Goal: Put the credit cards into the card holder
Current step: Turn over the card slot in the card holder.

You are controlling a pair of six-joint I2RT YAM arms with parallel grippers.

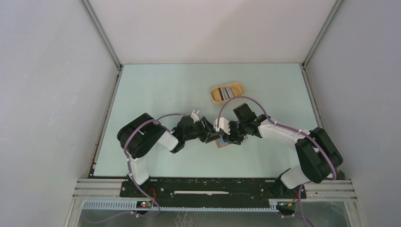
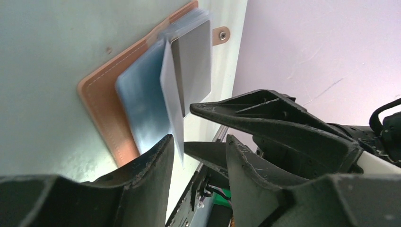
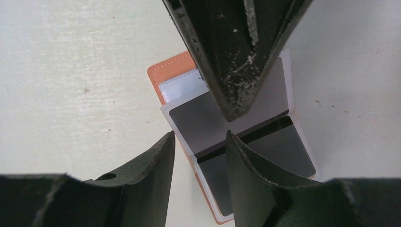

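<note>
At the left of the overhead view, you are seeing the left gripper (image 2: 199, 138) hanging low over the middle of the table (image 1: 156, 90), pointing right. Its jaws are standing part open and are clamping nothing. A clear leaf (image 2: 171, 94) of the holder (image 2: 101, 94) is tilting up off the stack, and its free edge is running down into the gap, close to the finger on the left of the wrist view. You cannot tell whether that finger is touching it.

The holder is lying open and flat on the table, directly under both sets of fingertips. A blue-grey card (image 2: 142, 104) is lying on its brown inner cover. A grey card (image 2: 191, 61) is sitting inside a clear sleeve beyond the raised leaf. In the right wrist view a black stripe (image 3: 274, 122) is crossing that sleeve, with a darker area below it; you cannot tell whether that is a second card.

The right gripper (image 3: 199, 134) is facing the left gripper tip to tip over the holder. Its jaws are also standing part open with nothing between them, and the sleeves are showing through the gap.

Behind the grippers, the yellow tray (image 1: 215, 94) is sitting apart from the holder, with striped cards (image 1: 228, 92) lying in it.
</note>
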